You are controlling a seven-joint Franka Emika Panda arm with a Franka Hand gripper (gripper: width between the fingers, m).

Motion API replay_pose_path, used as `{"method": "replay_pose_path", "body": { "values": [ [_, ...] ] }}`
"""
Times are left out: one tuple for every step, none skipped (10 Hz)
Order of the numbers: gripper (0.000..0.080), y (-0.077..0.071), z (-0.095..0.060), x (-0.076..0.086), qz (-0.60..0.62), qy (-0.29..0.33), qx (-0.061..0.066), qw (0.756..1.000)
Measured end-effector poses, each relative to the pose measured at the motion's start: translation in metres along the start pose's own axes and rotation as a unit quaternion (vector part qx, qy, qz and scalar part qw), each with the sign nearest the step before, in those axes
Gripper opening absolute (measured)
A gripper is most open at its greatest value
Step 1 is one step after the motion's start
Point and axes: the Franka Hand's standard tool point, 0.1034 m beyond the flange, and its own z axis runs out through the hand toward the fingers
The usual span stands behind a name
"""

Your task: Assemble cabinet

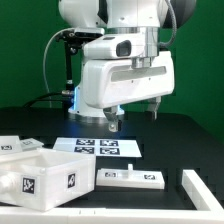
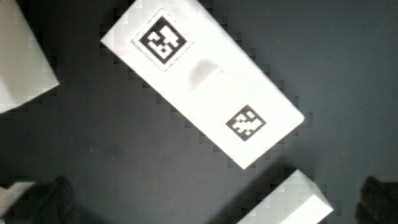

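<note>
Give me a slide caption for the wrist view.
Wrist view: white two-tag cabinet panel lying flat on the dark table.

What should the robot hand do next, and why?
Probably lower the open gripper toward the flat white panel with two tags. The gripper hangs empty above the table, and the wrist view shows that panel lying below it.
</note>
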Motion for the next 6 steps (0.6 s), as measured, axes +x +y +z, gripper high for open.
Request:
{"method": "replay_pose_path", "body": {
  "values": [
    [0.0796, -0.003, 0.003, -0.003, 0.074, 0.015, -0.007, 0.997],
    [0.0796, -0.005, 0.007, -0.006, 0.125, 0.021, -0.004, 0.992],
    [0.0796, 0.002, 0.008, -0.015, 0.118, 0.006, 0.014, 0.993],
    [0.0796, 0.006, 0.008, -0.015, 0.124, 0.006, 0.014, 0.992],
    [0.0796, 0.004, 0.008, -0.015, 0.123, 0.005, 0.014, 0.992],
    [0.0796, 0.004, 0.009, -0.015, 0.123, 0.005, 0.014, 0.992]
  ]
}}
